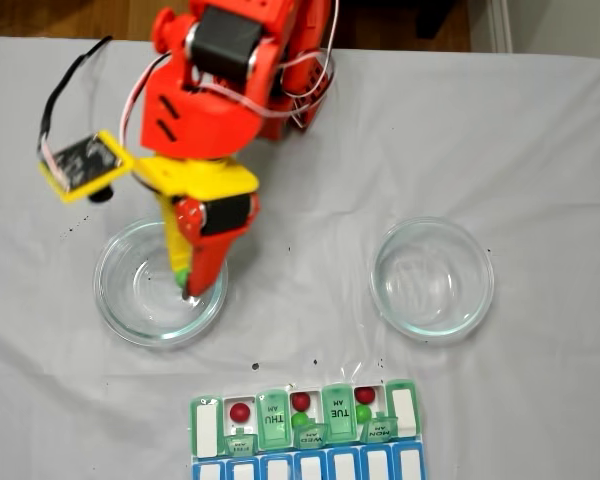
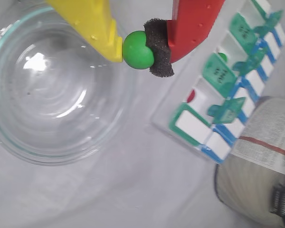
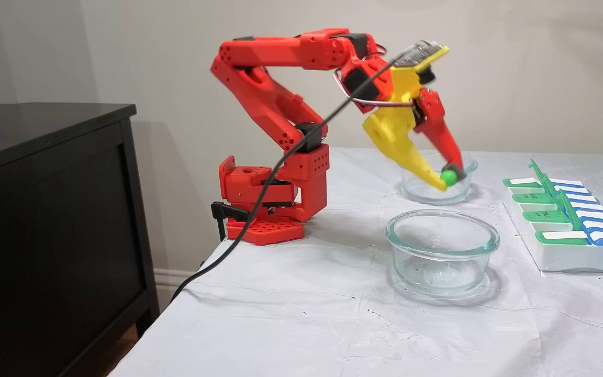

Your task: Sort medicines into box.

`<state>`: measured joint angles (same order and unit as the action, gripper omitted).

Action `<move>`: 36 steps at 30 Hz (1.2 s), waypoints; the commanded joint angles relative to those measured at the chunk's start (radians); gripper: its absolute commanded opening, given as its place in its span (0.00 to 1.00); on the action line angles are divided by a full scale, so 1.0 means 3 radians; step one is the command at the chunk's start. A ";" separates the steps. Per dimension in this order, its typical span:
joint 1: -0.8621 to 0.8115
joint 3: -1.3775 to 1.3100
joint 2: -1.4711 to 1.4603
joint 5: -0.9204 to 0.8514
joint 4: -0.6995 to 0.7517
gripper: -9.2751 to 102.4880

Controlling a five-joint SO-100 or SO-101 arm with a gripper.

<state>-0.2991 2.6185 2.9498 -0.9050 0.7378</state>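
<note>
pinching a green ball [image 2: 137, 49] between its yellow finger [image 2: 97, 26] and the black foam pad on its red finger [image 2: 192, 23], the gripper [image 2: 138, 50] hangs over the rim of a clear glass dish [image 2: 19, 137] in the wrist view. in a fixed view from the side the ball [image 3: 449, 177] sits at the fingertips, just above the far dish [image 3: 411, 191] and level with its rim. seen from above in a fixed view, that dish [image 1: 120, 305] lies up and to the left of the pill box [image 1: 206, 428], and a second glass dish [image 1: 432, 278] lies up and to the right of the box. the box rests at the near edge of the white cloth [image 1: 540, 160], several green lids standing open. inside its cells are three red balls [image 1: 240, 411], and green balls [image 1: 300, 421] lie beside two of them.
</note>
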 commanded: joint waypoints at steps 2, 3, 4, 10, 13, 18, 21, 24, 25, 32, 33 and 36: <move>0.0256 -0.0046 -0.0041 0.0619 -0.0716 0.08; 0.0291 -0.0092 -0.0189 0.0731 -0.0823 0.08; 0.0322 -0.0148 -0.0358 0.0854 -0.0926 0.08; 0.0383 -0.0568 -0.1437 0.1360 -0.1329 0.08; 0.0424 -0.0736 -0.1774 0.1473 -0.1427 0.08; 0.0465 -0.1140 -0.2255 0.1631 -0.1432 0.08; 0.0491 -0.1391 -0.2552 0.1657 -0.1421 0.08; 0.0522 -0.1549 -0.2782 0.1652 -0.1427 0.08; 0.0537 -0.1600 -0.2853 0.1652 -0.1427 0.08; 0.0649 -0.1820 -0.3160 0.1611 -0.1365 0.08; 0.0660 -0.1851 -0.3206 0.1606 -0.1370 0.08; 0.0685 -0.1815 -0.3242 0.1575 -0.1468 0.08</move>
<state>-0.1104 2.1675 1.9482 -0.4126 0.3329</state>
